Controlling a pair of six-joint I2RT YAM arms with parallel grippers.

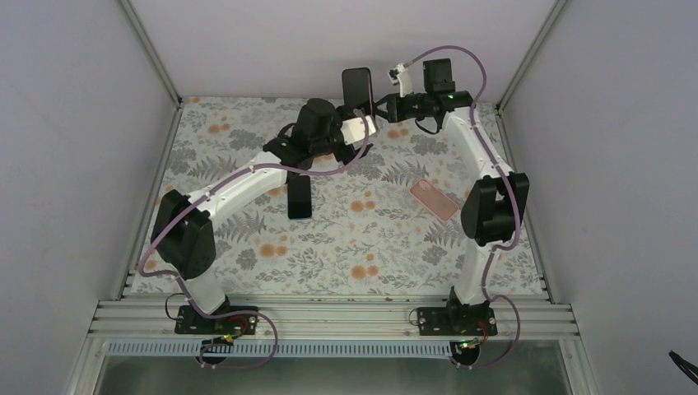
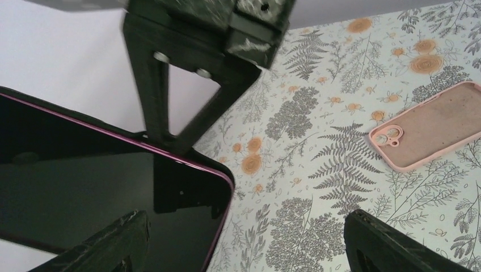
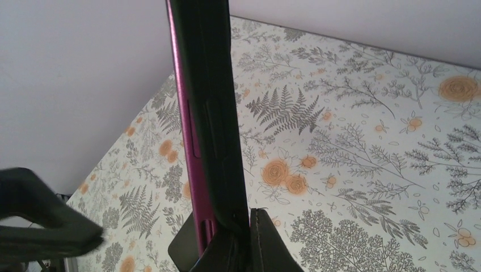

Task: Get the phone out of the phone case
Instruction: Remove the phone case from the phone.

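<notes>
Your right claw point(image 3: 241, 241) is clamping one edge of the magenta-rimmed phone point(image 3: 207, 113) and holding it upright over the far side of the worktop point(image 3: 368, 141). Your left claw point(image 2: 245, 222) is standing wide open beside the phone's corner, gripping nothing. The empty pink phone case point(image 2: 434, 122) is lying flat on the worktop, well apart from the phone.

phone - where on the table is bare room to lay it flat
Widest bare table: the near middle, between the black rectangular object and the pink phone case. The far-left corner is bare too. Crowded: far middle, where left gripper and right gripper meet around the phone.
</notes>
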